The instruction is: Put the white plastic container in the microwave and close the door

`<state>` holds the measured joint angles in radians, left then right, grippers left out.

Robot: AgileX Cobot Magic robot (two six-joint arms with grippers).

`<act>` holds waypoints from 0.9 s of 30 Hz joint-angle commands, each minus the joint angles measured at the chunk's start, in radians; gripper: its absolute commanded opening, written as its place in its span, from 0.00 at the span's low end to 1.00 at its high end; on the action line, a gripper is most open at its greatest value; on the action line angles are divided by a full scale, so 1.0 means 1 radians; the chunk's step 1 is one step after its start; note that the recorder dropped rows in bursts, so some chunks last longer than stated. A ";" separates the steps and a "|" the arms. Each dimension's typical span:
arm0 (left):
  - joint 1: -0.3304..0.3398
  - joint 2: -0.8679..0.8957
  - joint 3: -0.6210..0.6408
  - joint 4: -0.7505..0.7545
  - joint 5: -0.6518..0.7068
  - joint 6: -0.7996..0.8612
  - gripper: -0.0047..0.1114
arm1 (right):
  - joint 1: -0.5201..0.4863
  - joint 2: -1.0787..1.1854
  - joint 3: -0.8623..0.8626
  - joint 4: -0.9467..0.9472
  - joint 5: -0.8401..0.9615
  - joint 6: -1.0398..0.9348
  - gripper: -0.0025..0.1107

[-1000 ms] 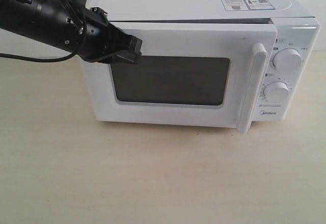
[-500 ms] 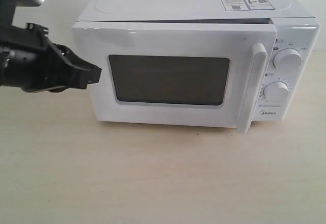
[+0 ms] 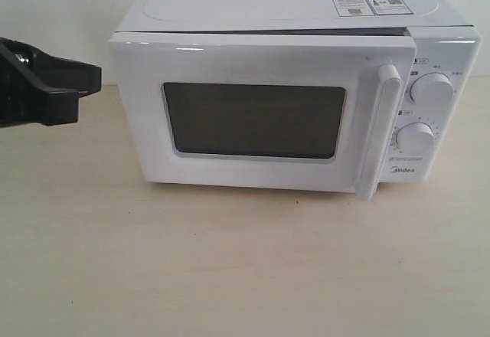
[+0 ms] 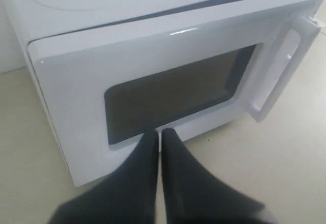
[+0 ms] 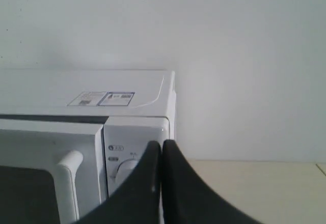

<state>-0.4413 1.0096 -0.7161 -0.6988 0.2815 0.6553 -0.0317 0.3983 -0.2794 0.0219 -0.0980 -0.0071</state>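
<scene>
The white Midea microwave stands at the back of the table, its door almost against the body with a thin dark gap along the top edge. The door's dark window and bar handle face the camera. My left gripper hovers at the far left, shut and empty, apart from the door. In the left wrist view its fingertips point at the window. My right gripper is shut, empty, near the dial panel; it is out of the exterior view. The white plastic container is out of view.
A beige tabletop spreads in front of the microwave. A white wall stands behind it. Two round dials sit on the right panel, and stickers lie on top.
My left arm has pulled back from the door's upper left corner to the far left edge of the exterior view. The door has not visibly moved.
</scene>
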 commanded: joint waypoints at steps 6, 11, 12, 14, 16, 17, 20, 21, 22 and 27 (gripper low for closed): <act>0.000 -0.005 0.008 0.005 -0.037 -0.011 0.08 | -0.005 0.022 -0.013 0.025 -0.068 0.175 0.02; 0.000 -0.005 0.008 0.023 -0.041 -0.009 0.08 | 0.057 0.022 -0.013 -0.150 -0.113 0.293 0.02; 0.000 -0.005 0.008 0.027 -0.042 -0.009 0.08 | 0.077 0.022 -0.013 -0.179 -0.134 0.293 0.02; 0.000 -0.005 0.008 0.027 -0.042 -0.009 0.08 | 0.133 0.029 -0.013 -0.238 -0.184 0.293 0.02; 0.000 -0.005 0.008 0.027 -0.042 -0.009 0.08 | 0.191 0.048 -0.013 -0.285 -0.201 0.296 0.02; 0.000 -0.005 0.008 0.026 -0.042 -0.011 0.08 | 0.224 0.067 -0.013 -0.305 -0.202 0.296 0.02; 0.000 -0.005 0.008 0.026 -0.042 -0.011 0.08 | 0.327 0.148 -0.013 -0.308 -0.215 0.296 0.02; 0.000 -0.005 0.008 0.026 -0.042 -0.011 0.08 | 0.354 0.186 -0.015 -0.308 -0.223 0.290 0.02; 0.000 -0.005 0.008 0.026 -0.042 -0.011 0.08 | 0.383 0.226 -0.017 -0.308 -0.234 0.282 0.02; 0.000 -0.005 0.008 0.026 -0.018 -0.011 0.08 | 0.476 0.445 -0.088 -0.289 -0.223 0.258 0.02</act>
<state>-0.4413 1.0074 -0.7122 -0.6764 0.2537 0.6553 0.4099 0.7445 -0.3241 -0.2737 -0.3134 0.2662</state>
